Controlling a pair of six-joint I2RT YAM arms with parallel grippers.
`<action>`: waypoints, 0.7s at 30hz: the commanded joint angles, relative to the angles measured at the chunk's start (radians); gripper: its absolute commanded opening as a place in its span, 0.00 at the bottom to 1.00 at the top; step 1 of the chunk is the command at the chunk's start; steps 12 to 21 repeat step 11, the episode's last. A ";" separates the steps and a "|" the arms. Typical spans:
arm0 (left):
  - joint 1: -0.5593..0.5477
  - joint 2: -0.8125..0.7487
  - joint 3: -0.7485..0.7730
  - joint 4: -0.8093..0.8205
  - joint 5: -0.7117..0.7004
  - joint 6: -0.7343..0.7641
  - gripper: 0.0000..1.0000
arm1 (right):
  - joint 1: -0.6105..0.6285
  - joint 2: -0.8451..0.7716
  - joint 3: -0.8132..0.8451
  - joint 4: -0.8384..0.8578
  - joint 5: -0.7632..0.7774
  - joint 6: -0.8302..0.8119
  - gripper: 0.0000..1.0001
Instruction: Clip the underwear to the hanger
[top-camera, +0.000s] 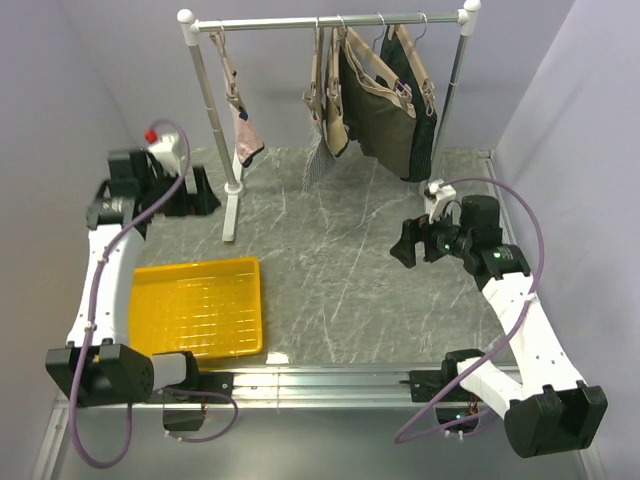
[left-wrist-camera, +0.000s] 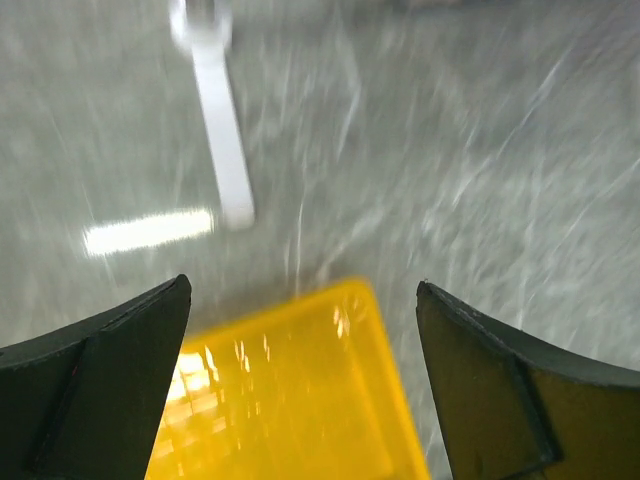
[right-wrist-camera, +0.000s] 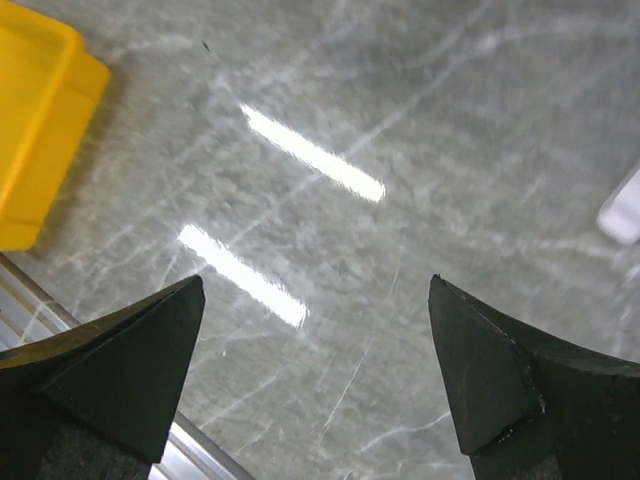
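Left claw (left-wrist-camera: 302, 290) is spread wide with nothing between the fingers. Its wrist view is blurred, with a corner of the yellow tray (left-wrist-camera: 385, 370) right under it and the white rack foot (left-wrist-camera: 225, 150) on the table beyond. Right claw (right-wrist-camera: 315, 285) is also wide and empty, hovering over bare grey table (right-wrist-camera: 400, 120), with the tray edge at the far left of that view. From overhead, the left claw sits near the base of the rack's left post (top-camera: 213, 110). The right claw is out over the right side of the table, near the foot of the rack's right post. The underwear (top-camera: 246, 135) is not on the table. It dangles from the tan hanger (top-camera: 228, 70), which hooks on the rail (top-camera: 330, 20) near its left end, apart from the dark garments (top-camera: 380, 100) bunched further right. The pink fabric droops to one side, and it can't be told whether both clips bite or only one. Judgement: the clipping looks done or nearly so, with both arms off the garment. Risks: if just one clip holds, the thin fabric could slide out under its own weight. The left claw is close to the post and foot, so a careless swing could knock the rack, set the hanger rocking and shake the underwear loose or off the rail. The tray corner below is another snag point for that claw on a low pass.
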 joint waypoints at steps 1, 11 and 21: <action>0.005 -0.114 -0.182 0.013 -0.021 0.061 0.99 | -0.005 -0.017 -0.070 0.055 0.067 0.062 1.00; 0.002 -0.160 -0.419 0.110 -0.071 0.038 0.99 | -0.010 -0.100 -0.171 0.120 0.112 0.057 1.00; 0.002 -0.160 -0.419 0.110 -0.071 0.038 0.99 | -0.010 -0.100 -0.171 0.120 0.112 0.057 1.00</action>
